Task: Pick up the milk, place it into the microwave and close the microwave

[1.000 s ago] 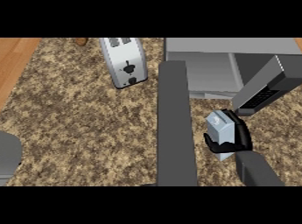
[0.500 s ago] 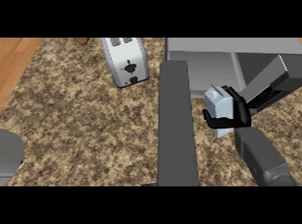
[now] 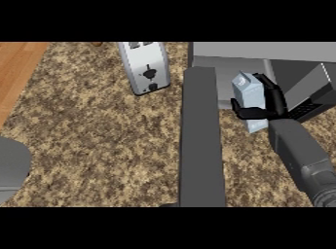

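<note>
my right hand (image 3: 262, 104) is raised at the right of the view, fingers and thumb curled round the milk carton (image 3: 248, 92), holding it upright. my right forearm (image 3: 303, 155) slants up from the lower right corner. the microwave's open door runs straight up the middle.

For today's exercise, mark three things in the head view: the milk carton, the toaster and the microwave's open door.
milk carton (image 3: 247, 90), head view: on its pale front face, above the black fingers.
toaster (image 3: 145, 73), head view: on its silver side with the lever.
microwave door (image 3: 321, 90), head view: on the grey panel swung open.
</note>
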